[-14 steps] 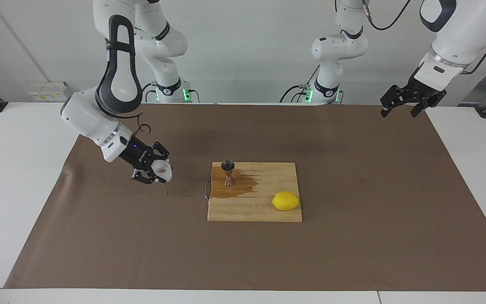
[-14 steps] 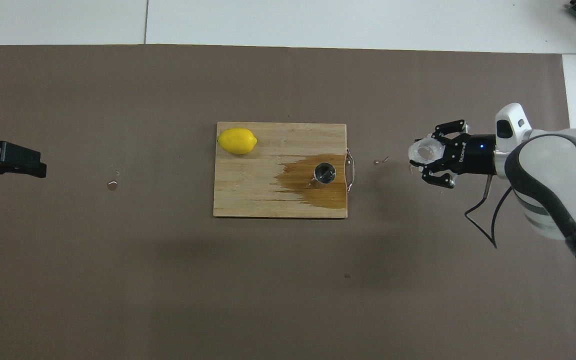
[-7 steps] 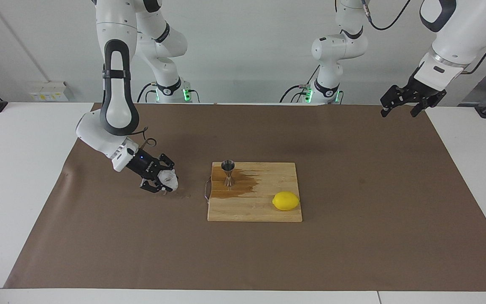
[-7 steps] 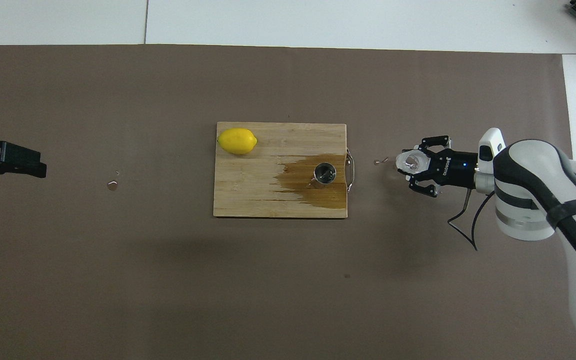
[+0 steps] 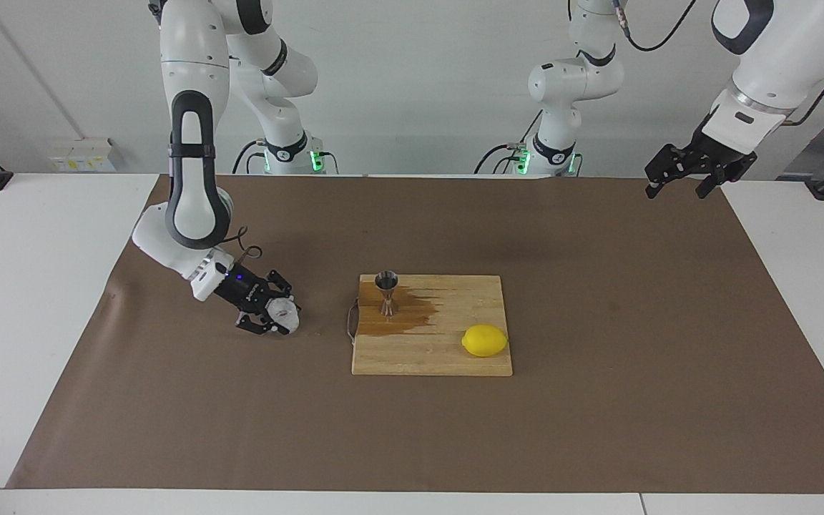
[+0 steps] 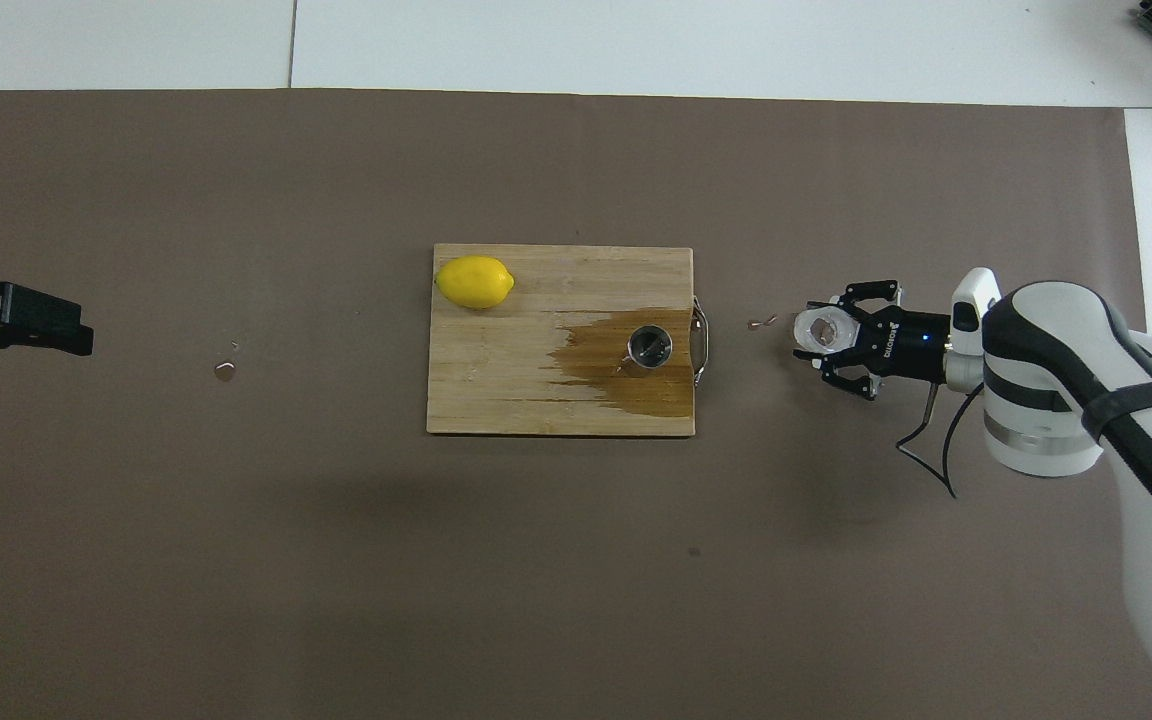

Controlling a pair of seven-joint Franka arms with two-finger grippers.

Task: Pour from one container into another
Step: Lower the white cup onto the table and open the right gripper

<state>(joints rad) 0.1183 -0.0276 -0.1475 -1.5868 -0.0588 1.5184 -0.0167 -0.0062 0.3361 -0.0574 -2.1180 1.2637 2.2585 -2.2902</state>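
Two grippers show, and only one has anything between its jaws. The right gripper (image 5: pixel 280 315) is low over the brown mat (image 5: pixel 598 372), toward the right arm's end of the table. Its arm comes down at a slant. The glass cup (image 5: pixel 284 312) sits between its jaws, whitish and bumpy-walled, with its round mouth showing from above. The jaws stand on either side of the cup. Whether they press on it or stand just off its wall I cannot tell, nor whether the cup's base touches the mat. A few small drops (image 6: pixel 762 322) lie on the mat just ahead of the jaws, between them and the cutting board (image 5: pixel 440 361).

Ahead of those jaws, well apart from them, the steel jigger (image 5: pixel 386 292) stands upright on the board, near the edge with the wire handle. A dark wet patch (image 5: pixel 412 316) spreads over the wood around its foot. A lemon (image 5: pixel 484 340) lies on the same board, at the corner farthest from the right gripper's jaws.

Up in the air over the mat at the left arm's end of the table, the left gripper (image 5: pixel 675 190) waits with its jaws wide apart and nothing between them. It is well away from the board, the jigger and the cup.
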